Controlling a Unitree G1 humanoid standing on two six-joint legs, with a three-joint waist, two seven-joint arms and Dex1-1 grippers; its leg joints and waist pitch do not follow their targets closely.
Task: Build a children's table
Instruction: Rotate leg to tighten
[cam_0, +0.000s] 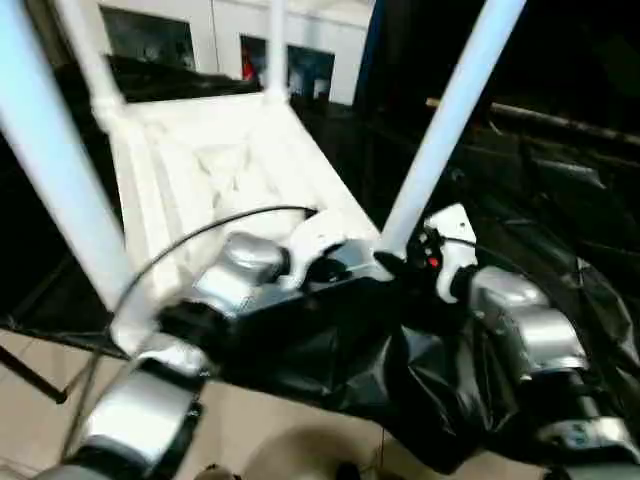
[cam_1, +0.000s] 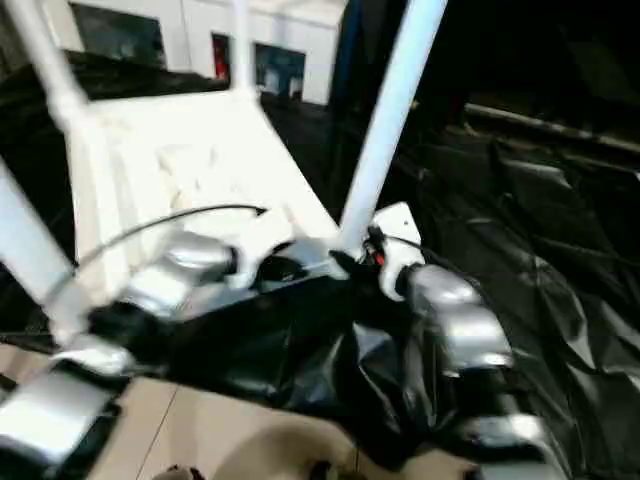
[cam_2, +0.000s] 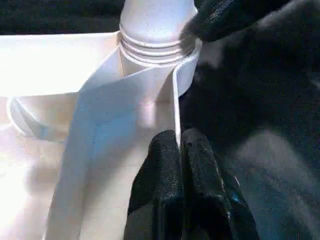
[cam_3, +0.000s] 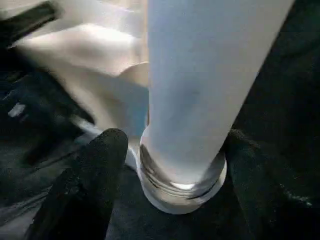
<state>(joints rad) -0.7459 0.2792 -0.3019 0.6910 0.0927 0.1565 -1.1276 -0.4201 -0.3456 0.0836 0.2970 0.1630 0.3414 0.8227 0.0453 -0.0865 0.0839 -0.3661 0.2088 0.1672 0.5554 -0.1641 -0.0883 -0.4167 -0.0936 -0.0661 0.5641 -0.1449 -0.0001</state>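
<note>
On a surface draped in black plastic sheeting (cam_0: 560, 250), the white tabletop (cam_0: 230, 165) lies upside down with its ribbed underside facing up, and white legs rise from its corners. At far left a near leg (cam_0: 45, 150) crosses the head view diagonally, partly blocking the tabletop's left edge; two far legs (cam_0: 85, 50) stand at the back corners. Behind them stands a white cabinet (cam_0: 215, 30) with dark glass doors. A thin black cable (cam_0: 200, 235) arcs over the tabletop towards the silver left forearm (cam_0: 235, 270). In the left wrist view, the left gripper (cam_2: 180, 150) has its two black fingers pressed together, pinching the thin upright rim of the tabletop just beside the corner socket. To the right, the fourth leg (cam_0: 450, 110) slants up from that near right corner socket (cam_3: 182, 190), its ribbed base seated in the round collar. The right gripper (cam_3: 175, 165) has its black fingers (cam_3: 100, 165) set on either side of the leg's base, touching it. Crumpled black sheeting fills the right side, under the right forearm (cam_0: 525, 325).
</note>
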